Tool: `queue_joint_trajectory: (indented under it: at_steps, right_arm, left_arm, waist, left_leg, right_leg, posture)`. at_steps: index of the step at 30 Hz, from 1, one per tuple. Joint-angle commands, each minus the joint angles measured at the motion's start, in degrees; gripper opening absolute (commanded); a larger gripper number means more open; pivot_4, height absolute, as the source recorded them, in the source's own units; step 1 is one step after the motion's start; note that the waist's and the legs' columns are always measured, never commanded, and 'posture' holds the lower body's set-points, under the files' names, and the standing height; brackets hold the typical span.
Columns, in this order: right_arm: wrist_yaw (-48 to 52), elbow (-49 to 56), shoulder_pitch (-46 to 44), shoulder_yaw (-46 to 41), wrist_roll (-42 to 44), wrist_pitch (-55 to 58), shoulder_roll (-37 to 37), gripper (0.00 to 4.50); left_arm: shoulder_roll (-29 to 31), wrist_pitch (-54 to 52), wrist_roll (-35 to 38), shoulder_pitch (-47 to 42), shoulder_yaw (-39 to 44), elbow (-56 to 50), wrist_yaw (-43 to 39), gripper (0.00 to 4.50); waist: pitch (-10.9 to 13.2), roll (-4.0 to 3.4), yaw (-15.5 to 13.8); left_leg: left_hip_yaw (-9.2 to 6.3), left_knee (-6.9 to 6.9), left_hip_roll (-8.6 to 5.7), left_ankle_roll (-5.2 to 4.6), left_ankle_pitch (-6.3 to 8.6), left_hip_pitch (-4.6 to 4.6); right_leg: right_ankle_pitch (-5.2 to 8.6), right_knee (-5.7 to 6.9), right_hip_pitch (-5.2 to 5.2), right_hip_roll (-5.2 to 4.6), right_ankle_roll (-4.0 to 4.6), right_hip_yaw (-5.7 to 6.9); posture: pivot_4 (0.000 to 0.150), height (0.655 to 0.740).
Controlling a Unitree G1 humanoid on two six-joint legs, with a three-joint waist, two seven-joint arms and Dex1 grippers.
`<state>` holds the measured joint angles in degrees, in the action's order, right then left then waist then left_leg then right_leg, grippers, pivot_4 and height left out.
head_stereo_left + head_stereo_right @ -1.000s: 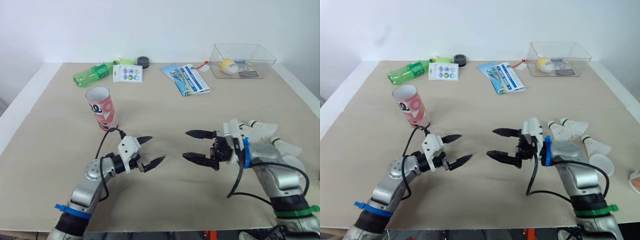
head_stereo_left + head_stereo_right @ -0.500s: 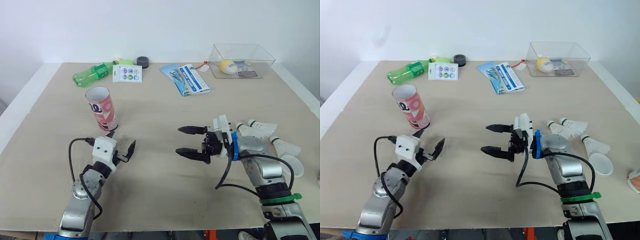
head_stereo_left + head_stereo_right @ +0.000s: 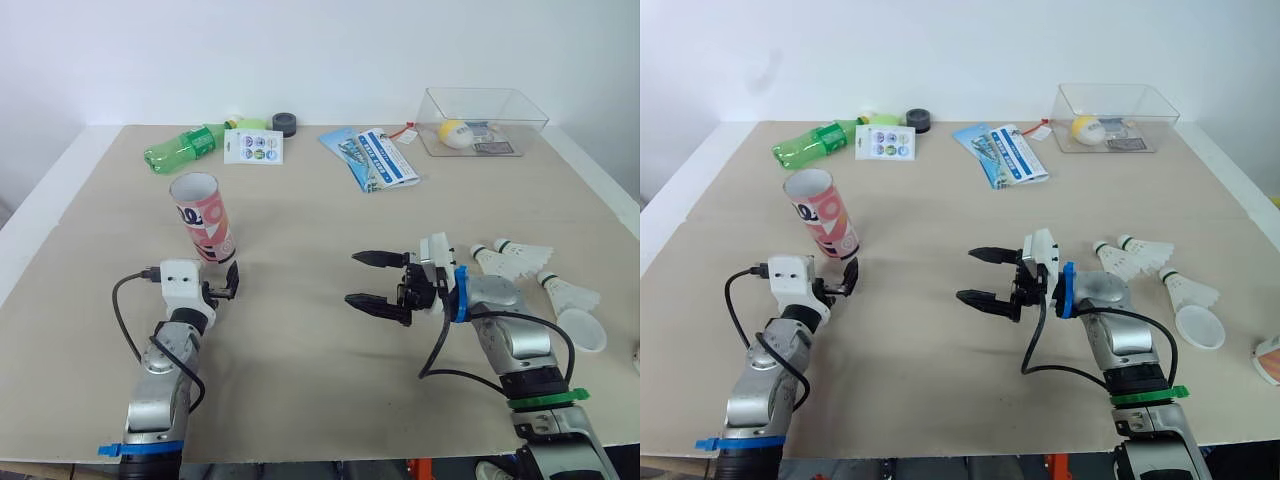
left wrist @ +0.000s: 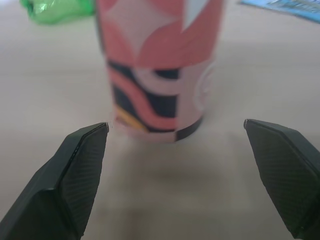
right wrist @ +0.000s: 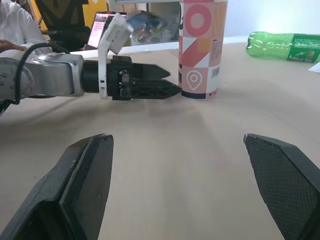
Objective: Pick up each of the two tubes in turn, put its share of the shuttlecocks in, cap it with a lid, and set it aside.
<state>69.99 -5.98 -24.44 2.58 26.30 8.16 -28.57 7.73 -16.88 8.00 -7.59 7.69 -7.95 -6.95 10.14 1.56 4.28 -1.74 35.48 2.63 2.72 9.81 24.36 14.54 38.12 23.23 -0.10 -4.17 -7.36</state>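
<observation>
Left pincer (image 3: 228, 282) swung to tube (image 3: 202, 215); bottle (image 3: 185, 148) behind.

You see your right gripper (image 5: 176, 136) with its two black fingers spread wide above the table (image 5: 200, 165). Beyond it the left gripper (image 5: 171, 83) lies level, its tips just beside the foot of the upright pink-patterned tube (image 5: 202, 50). A green bottle (image 5: 285, 45) lies on its side behind, and a person's white sleeve (image 5: 14, 21) and a laptop (image 5: 106, 25) sit past the far edge.
</observation>
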Motion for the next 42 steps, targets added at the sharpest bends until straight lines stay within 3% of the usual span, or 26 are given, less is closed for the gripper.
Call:
queue_joint_trajectory:
  at_steps: [1, 13, 28, 29, 32, 42]
  right_arm:
    - [-0.7, 1.5, 0.2, -1.0, -0.1, -1.2, 0.2, 4.47]
    - [-3.1, 2.6, 1.1, -1.6, -1.2, -2.7, -0.2, 4.47]
    - [-4.9, 6.0, 3.0, -2.3, -0.8, -1.9, -1.1, 4.47]
    - [-5.0, 6.1, 3.0, -2.4, -0.8, -1.9, -1.1, 4.50]
    - [-5.2, 6.2, 3.1, -2.5, -0.9, -1.9, -1.3, 4.50]
    - [-6.8, 7.0, 3.1, -2.8, -0.9, -1.1, -2.1, 4.50]
  left_arm:
    - [1.4, 0.3, 0.9, -2.8, 1.4, 2.8, -1.0, 4.50]
    - [7.6, 4.5, 0.2, -14.4, 1.2, 21.7, -6.5, 4.50]
    - [10.1, 13.7, 0.1, -24.3, 0.3, 41.9, -14.8, 4.50]
    - [10.1, 14.1, 0.0, -24.4, 0.2, 42.3, -14.9, 3.97]
    - [10.0, 14.7, 0.1, -24.5, 0.5, 42.7, -14.7, 3.00]
    - [10.4, 17.4, -0.4, -20.7, 0.4, 37.2, -14.4, 3.00]
  waist:
    - [0.0, 0.02, 0.0]
    - [0.0, 0.01, 0.0]
    - [0.0, -0.02, -0.1]
    - [0.0, -0.04, -0.1]
    - [0.0, -0.04, -0.1]
    - [0.0, -0.05, 0.0]
  left_leg:
    - [0.00, 0.01, 0.00, 0.00, 0.00, 0.00]
    - [-0.01, 0.01, 0.00, 0.02, -0.02, -0.03]
    - [-0.03, 0.01, -0.01, 0.27, -0.21, -0.05]
    - [-0.03, 0.01, -0.01, 0.27, -0.21, -0.05]
    - [-0.02, 0.01, 0.00, 0.27, -0.21, -0.05]
    - [-0.02, -0.03, 0.00, 0.28, -0.21, -0.05]
  right_leg:
    - [-0.02, -0.01, 0.00, 0.00, 0.00, 0.00]
    - [-0.04, 0.00, -0.04, 0.00, -0.01, 0.02]
    - [-0.18, 0.01, -0.06, -0.01, -0.05, 0.03]
    - [-0.18, 0.01, -0.06, -0.01, -0.05, 0.03]
    - [-0.19, 0.01, -0.06, -0.01, -0.05, 0.03]
    - [-0.18, 0.01, -0.05, -0.01, -0.06, 0.01]
  posture:
    - [0.150, 0.7400]
    - [0.150, 0.7400]
    - [0.150, 0.7400]
    - [0.150, 0.7400]
    - [0.150, 0.7400]
    - [0.150, 0.7400]
